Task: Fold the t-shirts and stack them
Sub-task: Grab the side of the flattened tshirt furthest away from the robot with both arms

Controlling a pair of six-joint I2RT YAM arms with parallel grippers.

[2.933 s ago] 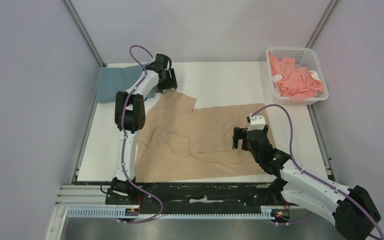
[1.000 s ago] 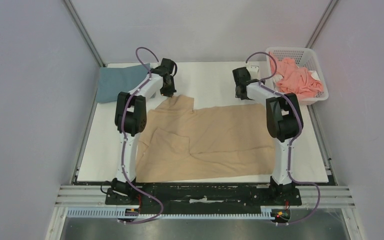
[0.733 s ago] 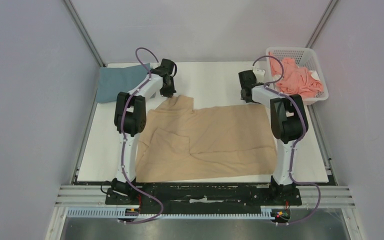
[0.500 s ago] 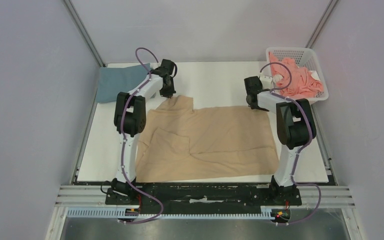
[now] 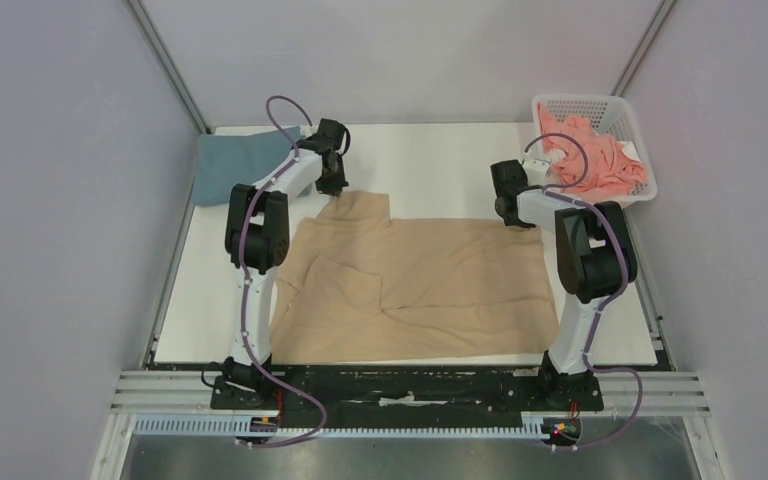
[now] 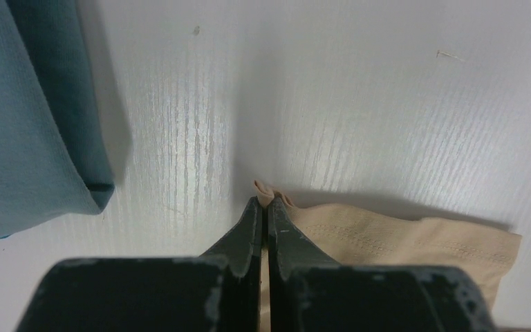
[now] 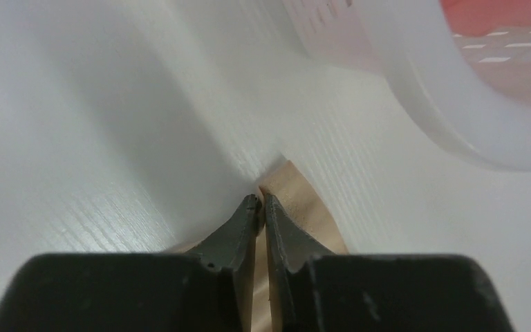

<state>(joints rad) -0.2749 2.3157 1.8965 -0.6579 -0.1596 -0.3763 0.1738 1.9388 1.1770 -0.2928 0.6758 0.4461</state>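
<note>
A tan t-shirt [image 5: 415,280] lies spread over the middle of the white table [image 5: 430,160]. My left gripper [image 5: 332,190] is shut on its far left sleeve corner [image 6: 276,197], a nub of cloth poking out past the tips. At the far right corner of the same shirt [image 7: 297,200], my right gripper [image 5: 508,215] is shut on the hem. A grey-blue t-shirt [image 5: 235,165] lies folded at the far left, its edge also in the left wrist view [image 6: 28,117]. A coral pink t-shirt [image 5: 590,155] is heaped in the basket.
The white lattice basket [image 5: 632,130] stands at the far right corner, close beside my right gripper, and its rim [image 7: 422,104] fills the upper right of the right wrist view. Grey walls enclose the table on three sides.
My right arm swung from over the shirt's right half toward the basket side, came down on the tan shirt's far right corner and shut on it. My left gripper shut on the sleeve.
</note>
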